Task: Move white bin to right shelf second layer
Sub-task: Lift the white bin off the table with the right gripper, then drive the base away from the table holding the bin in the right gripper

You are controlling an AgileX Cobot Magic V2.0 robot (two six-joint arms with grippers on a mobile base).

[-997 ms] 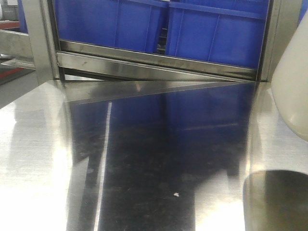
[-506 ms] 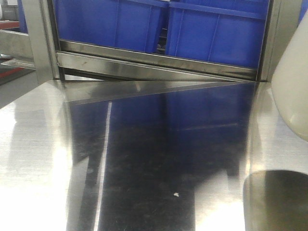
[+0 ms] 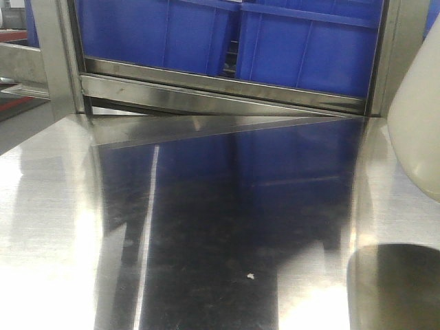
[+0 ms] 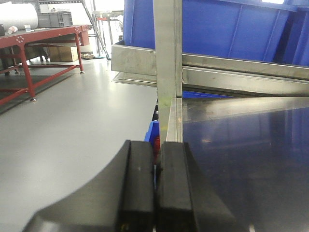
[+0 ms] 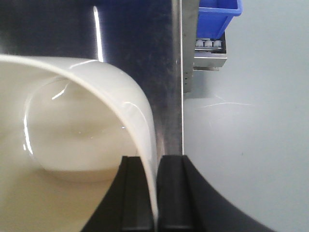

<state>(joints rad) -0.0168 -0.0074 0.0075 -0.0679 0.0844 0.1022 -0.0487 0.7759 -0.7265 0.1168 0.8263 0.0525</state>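
The white bin [image 3: 418, 124] shows as a glossy off-white curved wall at the right edge of the front view, lifted above the steel table [image 3: 48, 227], with its dark shadow below it. Seen from the right wrist, the bin's rim [image 5: 123, 92] curves down between the two black fingers, and my right gripper [image 5: 156, 188] is shut on that rim, one finger inside the bin and one outside. My left gripper [image 4: 155, 166] hangs at the table's left edge, shut with nothing between its fingers.
Two blue ribbed crates [image 3: 309, 48] sit on a steel shelf rail [image 3: 220, 89] behind the table. A steel upright post [image 4: 169, 58] stands at the table's left corner. Red-framed tables [image 4: 43, 43] stand across the grey floor. Another blue crate [image 5: 217, 17] sits on a lower shelf beside the table edge.
The white bin's wall has shifted very slightly at the right edge of the front view. Everything else is unchanged.
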